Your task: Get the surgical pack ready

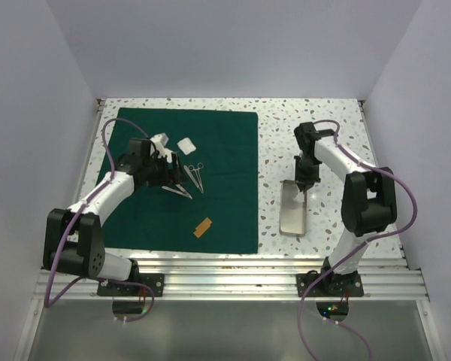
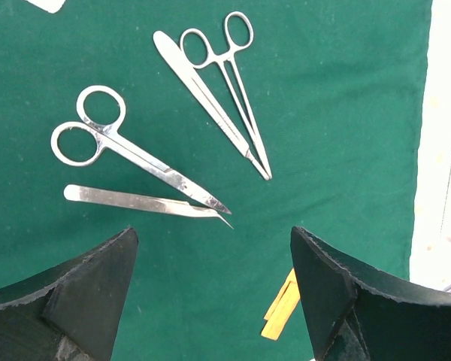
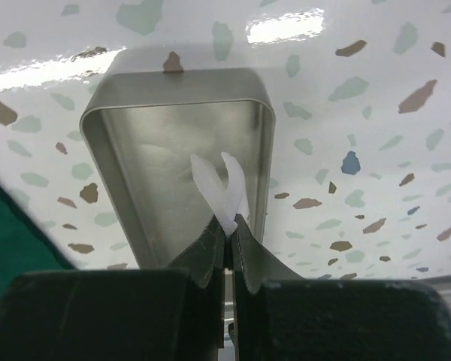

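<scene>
The dark green drape [image 1: 225,210] lies flat on the left half of the table. On it are scissors [image 2: 135,154], a thin blade tool [image 2: 135,201], forceps [image 2: 237,90] and a flat handle [image 2: 188,68]. My left gripper [image 2: 214,278] is open and empty, hovering above the drape just short of the scissors; in the top view it [image 1: 169,169] is over the instruments. My right gripper [image 3: 229,226] is shut on a small folded white strip [image 3: 222,184] held over the silver tray [image 3: 158,150] [image 1: 293,218], which sits on the bare table right of the drape.
A white gauze square [image 1: 186,145] lies on the drape behind the instruments. An orange strip [image 1: 203,227] lies nearer the front, also seen by the left gripper's right finger [image 2: 280,307]. The drape's edge shows in the right wrist view [image 3: 7,226]. White walls enclose the table.
</scene>
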